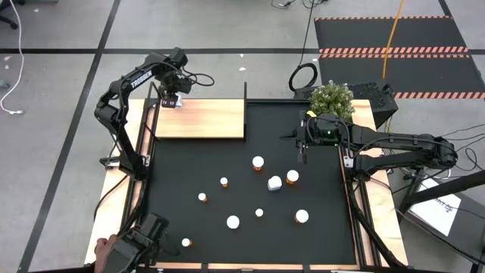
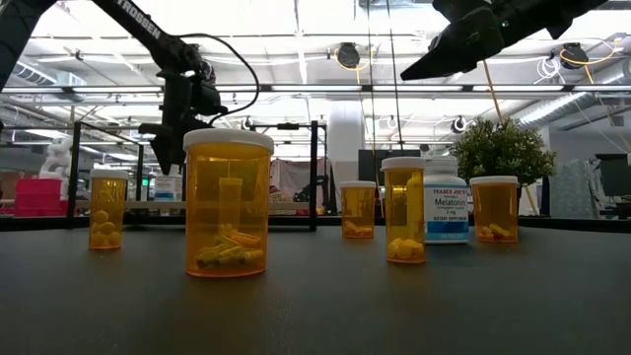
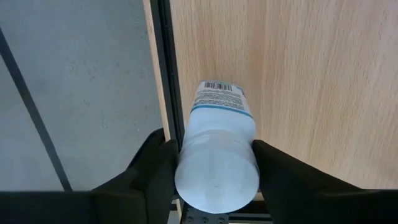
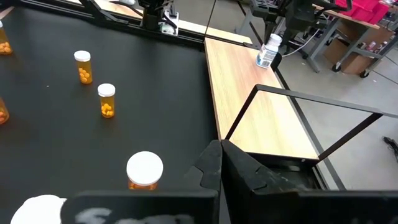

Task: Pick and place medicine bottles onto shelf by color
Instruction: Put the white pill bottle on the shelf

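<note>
My left gripper (image 1: 171,100) is over the far-left corner of the light-wood shelf (image 1: 204,121), shut on a white medicine bottle (image 3: 216,155). The right wrist view shows that bottle (image 4: 268,51) tilted at the shelf's far corner. My right gripper (image 1: 303,148) hovers over the black mat near the shelf's right end, fingers shut (image 4: 219,163) and touching nothing. Several orange bottles with white caps, such as one (image 1: 258,162) and another (image 1: 301,217), stand upright on the mat. A second white bottle (image 1: 274,183) stands among them. My left gripper pinches the white bottle by its upper body just below the cap (image 3: 214,134), one finger (image 3: 155,171) on each side. The fingers come from above, pointing down. The bottle hangs tilted below them over the shelf board; I cannot tell whether its base touches the wood.
Thin black posts (image 1: 245,91) and rails (image 4: 298,93) edge the shelf. A potted plant (image 1: 332,97) stands at the table's far right. A person's hand (image 1: 102,246) shows at the near-left corner. Open mat (image 1: 182,159) lies between the shelf and the bottles.
</note>
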Robot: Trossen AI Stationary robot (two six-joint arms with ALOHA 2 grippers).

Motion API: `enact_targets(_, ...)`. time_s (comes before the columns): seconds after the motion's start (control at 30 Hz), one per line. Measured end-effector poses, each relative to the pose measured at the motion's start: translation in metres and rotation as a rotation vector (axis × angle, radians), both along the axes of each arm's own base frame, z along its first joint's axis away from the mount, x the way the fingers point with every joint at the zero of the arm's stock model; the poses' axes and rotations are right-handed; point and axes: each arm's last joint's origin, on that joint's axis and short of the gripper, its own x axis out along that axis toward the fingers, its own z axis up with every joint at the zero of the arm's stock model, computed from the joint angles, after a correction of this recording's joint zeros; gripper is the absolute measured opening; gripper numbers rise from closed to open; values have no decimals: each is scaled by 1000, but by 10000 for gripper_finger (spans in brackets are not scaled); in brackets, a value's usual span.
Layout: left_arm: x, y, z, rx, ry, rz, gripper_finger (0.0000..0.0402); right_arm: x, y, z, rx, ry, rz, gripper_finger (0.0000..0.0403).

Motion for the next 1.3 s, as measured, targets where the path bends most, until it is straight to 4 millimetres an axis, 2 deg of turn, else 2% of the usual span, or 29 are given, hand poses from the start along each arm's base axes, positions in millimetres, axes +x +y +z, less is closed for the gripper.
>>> enact_targets(1.13, 3, 3, 2, 52, -11, 52, 199, 0, 0, 0, -3, 0, 1, 0)
enact_targets(1.3, 5, 7, 4, 102, -31, 79, 200, 0, 0, 0, -15, 3, 6, 0)
